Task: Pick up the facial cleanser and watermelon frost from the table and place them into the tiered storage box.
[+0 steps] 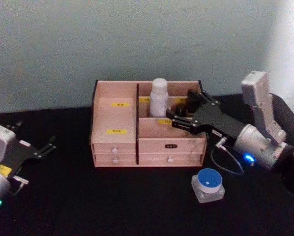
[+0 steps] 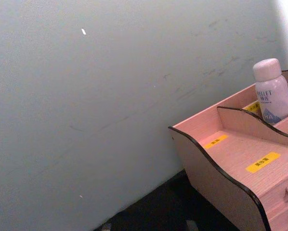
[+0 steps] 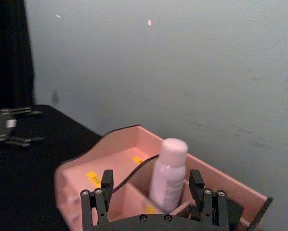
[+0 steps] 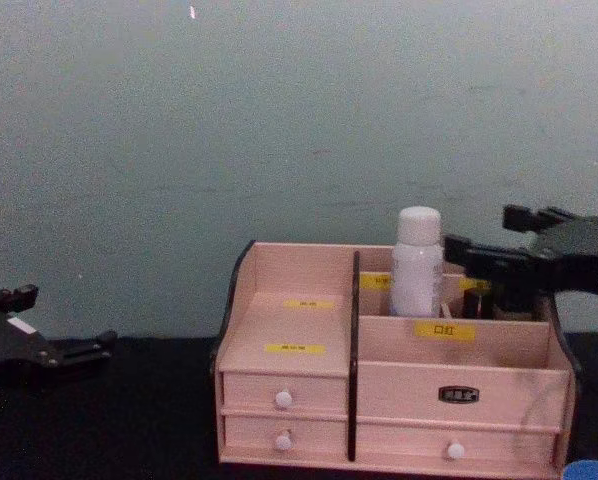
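The facial cleanser (image 1: 159,96) (image 2: 271,94) (image 3: 169,173) (image 4: 417,260), a white bottle with a rounded cap, stands upright in a back compartment of the tiered storage box (image 1: 112,118) (image 2: 230,159) (image 3: 86,163) (image 4: 299,330). My right gripper (image 1: 179,109) (image 3: 151,180) (image 4: 477,235) hovers open over the box's right side, just right of the bottle and apart from it. The watermelon frost (image 1: 208,184) (image 4: 589,470), a small clear square jar with a blue lid, sits on the black table in front of the box's right corner. My left gripper (image 1: 48,146) (image 4: 64,320) rests open at the table's far left.
A pale wall runs close behind the box. The black tabletop (image 1: 88,196) stretches in front of and to the left of the box. My right arm's cable (image 1: 225,164) loops down near the jar.
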You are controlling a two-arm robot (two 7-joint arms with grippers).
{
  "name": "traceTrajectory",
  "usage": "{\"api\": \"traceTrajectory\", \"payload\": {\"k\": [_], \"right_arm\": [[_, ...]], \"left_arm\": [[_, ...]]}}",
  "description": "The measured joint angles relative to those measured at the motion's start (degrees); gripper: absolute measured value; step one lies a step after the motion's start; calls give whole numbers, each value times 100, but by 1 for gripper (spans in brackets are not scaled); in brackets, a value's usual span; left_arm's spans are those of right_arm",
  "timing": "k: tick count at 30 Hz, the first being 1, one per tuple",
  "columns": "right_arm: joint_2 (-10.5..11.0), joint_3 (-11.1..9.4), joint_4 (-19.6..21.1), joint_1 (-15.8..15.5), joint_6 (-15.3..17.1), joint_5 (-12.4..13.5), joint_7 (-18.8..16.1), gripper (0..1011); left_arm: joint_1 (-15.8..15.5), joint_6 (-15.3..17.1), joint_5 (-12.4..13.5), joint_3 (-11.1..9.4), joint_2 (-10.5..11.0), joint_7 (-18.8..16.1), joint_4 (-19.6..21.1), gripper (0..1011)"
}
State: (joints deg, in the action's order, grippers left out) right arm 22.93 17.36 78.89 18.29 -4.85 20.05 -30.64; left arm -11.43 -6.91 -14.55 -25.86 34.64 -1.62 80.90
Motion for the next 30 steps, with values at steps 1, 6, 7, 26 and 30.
{"api": "traceTrajectory", "payload": {"k": [1,6,7,26,30], "right_arm": [[63,-20,90,-91,-12,57,-41,1000],[511,-194,744,-694,-6,368,-195,1000],[585,-217,831,-780,5,400,-208,1000],[1602,-378,1580,-1991,371,765,-179,1000],[1637,-310,1529,-2023,461,759,-130,1000]], "left_arm": [[0,0,0,0,0,0,0,1001],[0,0,0,0,0,0,0,1001],[0,0,0,0,0,0,0,1001],[0,0,0,0,0,0,0,1001],[0,0,0,0,0,0,0,1001]]}}
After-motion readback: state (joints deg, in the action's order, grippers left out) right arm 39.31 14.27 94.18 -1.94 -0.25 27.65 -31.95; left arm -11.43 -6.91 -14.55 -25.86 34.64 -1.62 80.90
